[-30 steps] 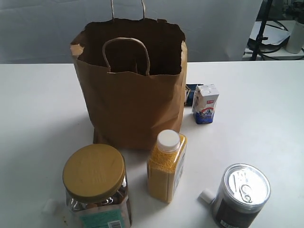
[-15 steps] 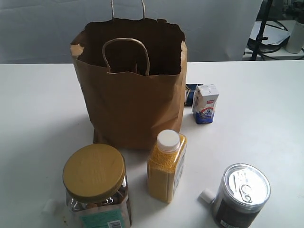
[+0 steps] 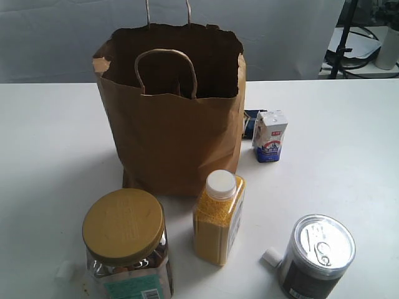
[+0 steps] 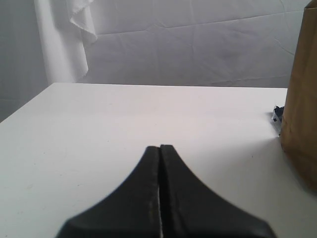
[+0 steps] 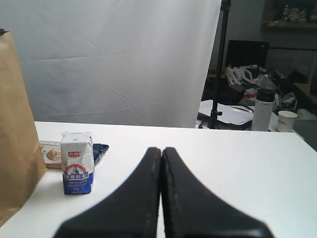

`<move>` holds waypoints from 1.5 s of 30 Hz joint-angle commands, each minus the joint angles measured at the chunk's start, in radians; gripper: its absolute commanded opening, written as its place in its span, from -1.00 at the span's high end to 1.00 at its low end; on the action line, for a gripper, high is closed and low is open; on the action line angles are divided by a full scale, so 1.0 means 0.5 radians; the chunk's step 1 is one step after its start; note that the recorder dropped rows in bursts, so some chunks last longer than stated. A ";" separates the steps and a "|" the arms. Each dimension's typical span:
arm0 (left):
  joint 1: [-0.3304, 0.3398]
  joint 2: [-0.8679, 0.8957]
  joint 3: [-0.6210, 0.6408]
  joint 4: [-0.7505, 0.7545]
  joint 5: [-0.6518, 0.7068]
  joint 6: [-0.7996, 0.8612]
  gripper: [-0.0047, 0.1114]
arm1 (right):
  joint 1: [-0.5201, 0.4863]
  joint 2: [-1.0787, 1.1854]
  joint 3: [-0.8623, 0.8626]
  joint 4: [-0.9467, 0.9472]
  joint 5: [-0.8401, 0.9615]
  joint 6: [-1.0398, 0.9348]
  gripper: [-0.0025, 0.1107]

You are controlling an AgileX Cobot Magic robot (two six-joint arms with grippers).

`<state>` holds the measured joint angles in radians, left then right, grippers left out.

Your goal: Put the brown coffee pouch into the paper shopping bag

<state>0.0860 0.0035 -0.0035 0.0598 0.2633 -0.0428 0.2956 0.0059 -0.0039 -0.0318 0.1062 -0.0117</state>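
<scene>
Both pinched together — left tool [image 4: 159,147], right tool [image 5: 161,148] — with paper shopping bag [image 3: 174,140] between, untouched.

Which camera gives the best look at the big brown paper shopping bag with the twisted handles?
The exterior view: the brown paper shopping bag shows whole there, with its open top, ragged rim and both loop handles. Each wrist view catches only a strip of one side wall at the frame's edge.
</scene>
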 commanded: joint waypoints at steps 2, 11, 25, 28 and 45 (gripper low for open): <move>0.007 -0.007 0.007 0.008 -0.008 -0.006 0.92 | -0.015 -0.012 0.008 -0.017 0.072 0.011 0.96; 0.007 -0.007 0.007 0.008 -0.008 -0.006 0.92 | -0.015 -0.012 0.008 -0.017 0.071 0.040 0.96; 0.007 -0.007 0.007 0.008 -0.008 -0.006 0.92 | -0.015 -0.012 0.008 -0.017 0.060 0.040 0.96; 0.007 -0.007 0.007 0.008 -0.008 -0.006 0.92 | -0.056 -0.012 0.008 -0.017 0.060 0.040 0.96; 0.007 -0.007 0.007 0.008 -0.008 -0.006 0.92 | -0.190 -0.012 0.008 -0.017 0.060 0.040 0.96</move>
<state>0.0860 0.0035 -0.0035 0.0598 0.2633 -0.0428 0.1797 0.0059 -0.0039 -0.0335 0.1402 0.0056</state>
